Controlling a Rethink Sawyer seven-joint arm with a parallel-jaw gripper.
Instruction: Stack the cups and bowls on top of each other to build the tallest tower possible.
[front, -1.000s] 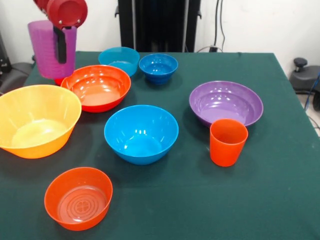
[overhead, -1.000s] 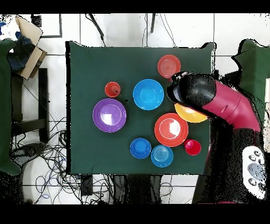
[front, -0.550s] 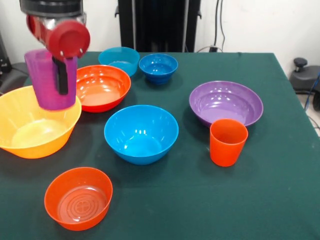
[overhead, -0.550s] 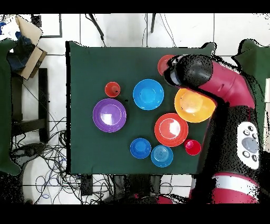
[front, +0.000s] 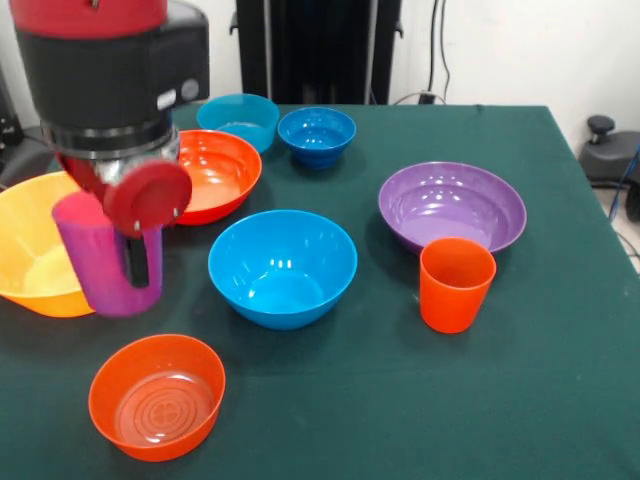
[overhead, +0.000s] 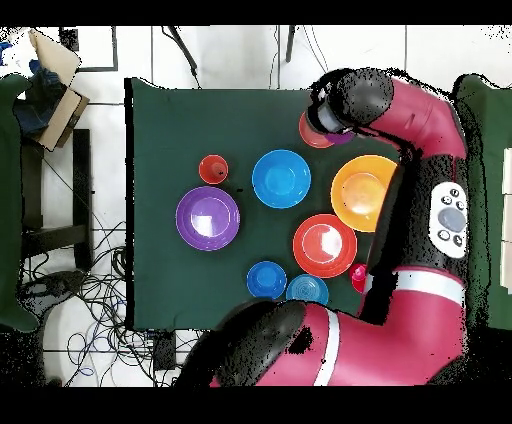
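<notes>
My gripper (front: 125, 255) is shut on the rim of the purple cup (front: 100, 258), which hangs upright just above and behind the small orange bowl (front: 157, 395). Overhead, the arm's head covers most of that bowl (overhead: 306, 131), and only a sliver of the purple cup (overhead: 343, 140) shows. The large yellow-orange bowl (front: 28, 250) sits left of the cup, the orange-red bowl (front: 215, 170) behind it, and the medium blue bowl (front: 283, 265) to its right. The orange cup (front: 456, 283) stands by the purple bowl (front: 452, 205). The red cup (overhead: 356, 278) peeks out beside the arm.
A teal bowl (front: 238, 118) and a small blue bowl (front: 317, 133) sit side by side at the table's far edge. The green cloth (front: 400, 400) is bare at the front right. The arm (overhead: 430, 190) spans the table's right side overhead.
The arm has carried the purple cup from the far left corner, over the yellow-orange bowl, forward and down toward the small orange bowl. Nothing else moved.
</notes>
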